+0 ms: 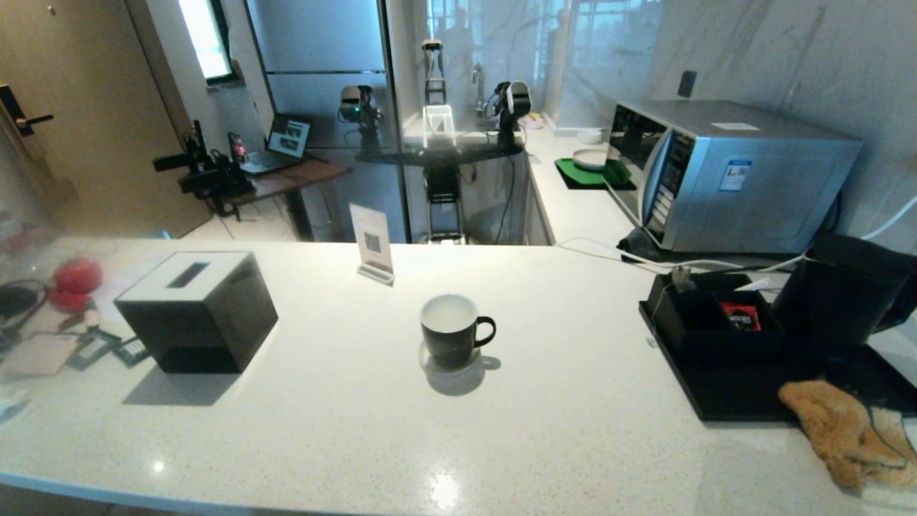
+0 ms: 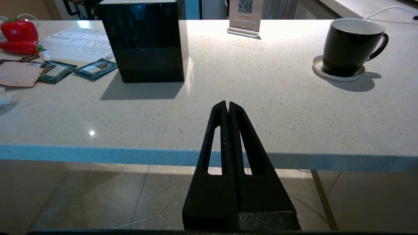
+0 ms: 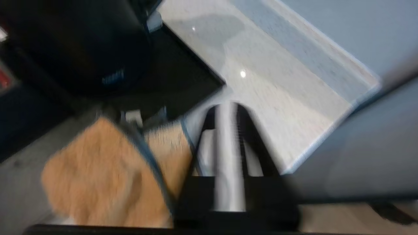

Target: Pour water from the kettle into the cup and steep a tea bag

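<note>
The black cup (image 1: 450,330) with a white inside stands on a coaster in the middle of the counter, handle to the right; it also shows as the cup (image 2: 347,45) in the left wrist view. The matte black kettle (image 1: 842,294) stands on a black tray (image 1: 745,394) at the far right. My left gripper (image 2: 227,103) is shut and empty, low at the counter's front edge, well short of the cup. My right gripper (image 3: 228,106) is open with a narrow gap, over the counter's right corner near the kettle (image 3: 75,49). Neither gripper shows in the head view.
A black tissue box (image 1: 197,312) sits at left, with teal sachets (image 2: 96,68) and red peppers (image 2: 19,31) beside it. An orange cloth (image 1: 838,430) lies over the tray's front. A black organiser (image 1: 716,315) holds a red packet. A microwave (image 1: 723,175) and a sign stand (image 1: 372,244) stand behind.
</note>
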Available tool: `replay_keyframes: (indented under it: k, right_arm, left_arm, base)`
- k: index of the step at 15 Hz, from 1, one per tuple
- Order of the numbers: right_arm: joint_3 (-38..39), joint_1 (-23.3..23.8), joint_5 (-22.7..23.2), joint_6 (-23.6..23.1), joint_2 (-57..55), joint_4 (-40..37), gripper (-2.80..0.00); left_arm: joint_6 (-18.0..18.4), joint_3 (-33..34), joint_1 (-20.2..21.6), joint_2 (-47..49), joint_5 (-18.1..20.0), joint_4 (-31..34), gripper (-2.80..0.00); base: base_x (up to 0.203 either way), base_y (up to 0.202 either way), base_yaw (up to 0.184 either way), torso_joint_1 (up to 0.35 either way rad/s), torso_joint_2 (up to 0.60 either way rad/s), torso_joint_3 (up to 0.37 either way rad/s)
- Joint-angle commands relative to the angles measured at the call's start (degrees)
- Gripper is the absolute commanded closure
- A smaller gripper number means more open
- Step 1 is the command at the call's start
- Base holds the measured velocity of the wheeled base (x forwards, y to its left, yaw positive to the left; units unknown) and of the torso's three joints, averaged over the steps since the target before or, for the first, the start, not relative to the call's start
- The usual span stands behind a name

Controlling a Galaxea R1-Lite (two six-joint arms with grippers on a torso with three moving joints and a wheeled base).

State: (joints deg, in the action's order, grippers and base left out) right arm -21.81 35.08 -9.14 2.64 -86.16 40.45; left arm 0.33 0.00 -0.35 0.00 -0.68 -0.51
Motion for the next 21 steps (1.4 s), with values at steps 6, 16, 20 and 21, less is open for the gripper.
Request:
replay_keyframes:
  k: [6, 16, 20, 21]
  right_arm:
    - [-11.3, 2.7, 0.1, -2.0, -14.2, 2.6, -2.80]
    - [-17.6, 6.2, 11.0, -3.3, -24.2, 10.6, -2.80]
    - [-22.6, 6.7, 14.6, -3.3, -29.6, 14.4, -2.80]
    - [-24.0, 6.7, 15.2, -3.3, -30.8, 14.9, -2.80]
  left_arm:
    - [0.0, 0.0, 0.0, 0.1, 0.0, 0.0, 0.00]
    - [0.0, 0.0, 0.0, 0.1, -0.1, 0.0, 0.00]
    - [0.0, 0.0, 0.0, 0.1, -0.1, 0.0, 0.00]
    - [0.0, 0.0, 0.0, 0.1, 0.0, 0.0, 0.00]
  base:
    - [0.000, 0.000, 0.000, 0.000, 0.00, 0.000]
    - [0.000, 0.000, 0.000, 0.000, 0.00, 0.000]
    - [0.000, 0.000, 0.000, 0.000, 0.00, 0.000]
    - [0.000, 0.000, 0.000, 0.000, 0.00, 0.000]
